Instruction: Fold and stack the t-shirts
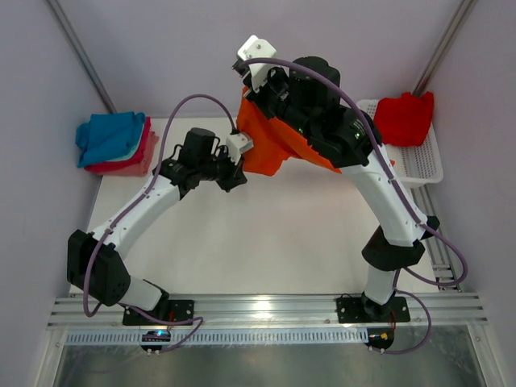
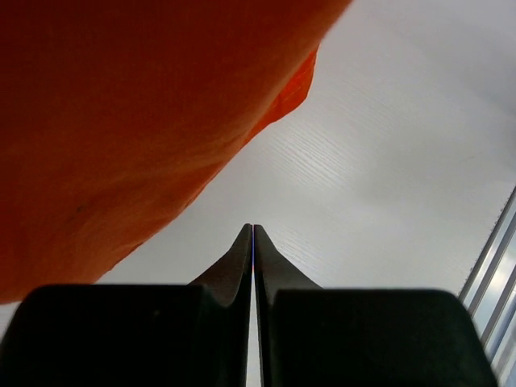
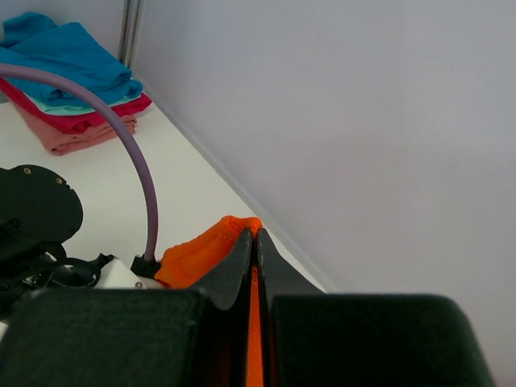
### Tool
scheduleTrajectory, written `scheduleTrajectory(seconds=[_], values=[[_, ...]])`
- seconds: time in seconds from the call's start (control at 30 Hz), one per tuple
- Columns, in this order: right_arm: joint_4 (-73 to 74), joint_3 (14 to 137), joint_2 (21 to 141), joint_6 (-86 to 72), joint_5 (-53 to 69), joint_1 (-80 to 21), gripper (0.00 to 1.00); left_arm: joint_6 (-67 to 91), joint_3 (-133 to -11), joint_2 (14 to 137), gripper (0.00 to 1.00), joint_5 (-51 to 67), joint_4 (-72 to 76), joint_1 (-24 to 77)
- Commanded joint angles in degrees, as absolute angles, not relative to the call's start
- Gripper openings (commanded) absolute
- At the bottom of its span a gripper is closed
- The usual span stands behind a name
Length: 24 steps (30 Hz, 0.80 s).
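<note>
While a folded stack (image 1: pixel 113 143) sits upper left, your right gripper (image 3: pixel 255 235) clamps the orange t-shirt (image 1: pixel 270 149) aloft mid-frame, your left gripper (image 2: pixel 252 234) pinched together on nothing; it and the red t-shirt (image 1: pixel 403 117) in the basket (image 1: pixel 426 165), upper right, look yet unfolded.

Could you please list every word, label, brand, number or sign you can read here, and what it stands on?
None can be read in any view.
The bright orange cloth t-shirt, the folded stack of blue, red and pink t-shirts, the red cloth t-shirt and the white plastic mesh basket show no print.
</note>
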<state>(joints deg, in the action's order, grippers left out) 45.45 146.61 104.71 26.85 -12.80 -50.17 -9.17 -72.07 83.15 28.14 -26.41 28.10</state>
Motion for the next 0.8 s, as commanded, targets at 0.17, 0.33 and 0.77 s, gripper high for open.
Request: scheduleTrajectory(seconds=[0.17,0.33,0.77], values=[[41.14,145.2,102.57,28.56,-17.05,-50.62,0.03,-8.87,-77.6,80.42,0.0,17.41,-26.27,24.1],[40.87,141.87,101.95,28.39,-17.4,-50.62,0.03,-6.07,-85.68,79.1,0.0,13.8,-27.25,16.89],[41.31,137.65,102.74,25.14,-11.46,-50.54,0.03,-4.3,-79.98,76.55,0.99,15.13,-24.87,8.88]])
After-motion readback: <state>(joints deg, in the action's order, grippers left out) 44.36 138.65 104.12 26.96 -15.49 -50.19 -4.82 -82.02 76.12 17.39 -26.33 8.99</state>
